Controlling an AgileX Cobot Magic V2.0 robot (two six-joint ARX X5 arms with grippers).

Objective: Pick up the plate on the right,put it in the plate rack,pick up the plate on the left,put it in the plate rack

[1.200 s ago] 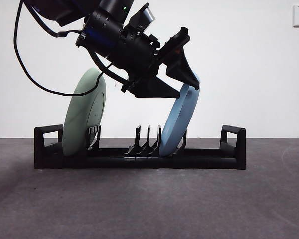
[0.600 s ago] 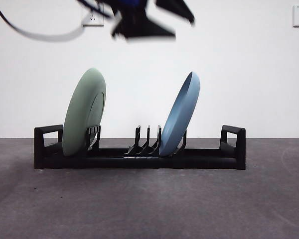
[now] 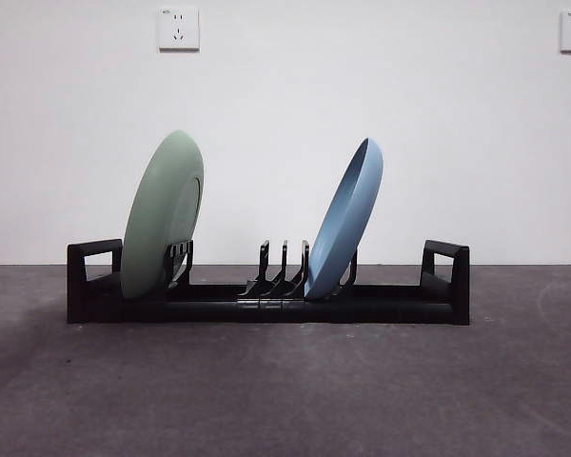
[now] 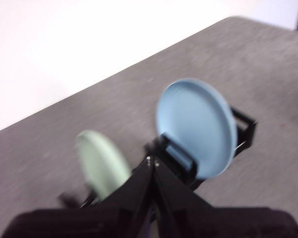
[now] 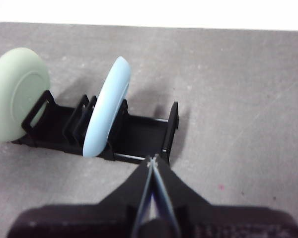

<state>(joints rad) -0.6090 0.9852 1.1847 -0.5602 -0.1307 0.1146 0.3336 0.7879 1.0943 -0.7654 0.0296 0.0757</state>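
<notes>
Below and ahead of both grippers, the rack (image 3: 266, 305) stands on the table (image 3: 285, 390) with two plates in it. The green plate (image 3: 162, 214) leans in the slots at one end, just inside that end's loop handle. The blue plate (image 3: 344, 221) leans in a slot near the middle, with a few bare dividers between the two, so they stand well apart and do not touch.

Neither arm shows in the front view. The left gripper (image 4: 152, 163) hangs above the rack, its jaws pressed together at the tips and holding nothing; the green plate lies just beyond its tips, though the picture is blurred. The right gripper (image 5: 153, 162) hangs clear of the rack's far handle, jaws likewise closed to a point and empty, with the blue plate off to one side beyond it.

Judging by this, both placements are done. No plate lies on the table, and nothing seems left but for the arms to rest.
</notes>
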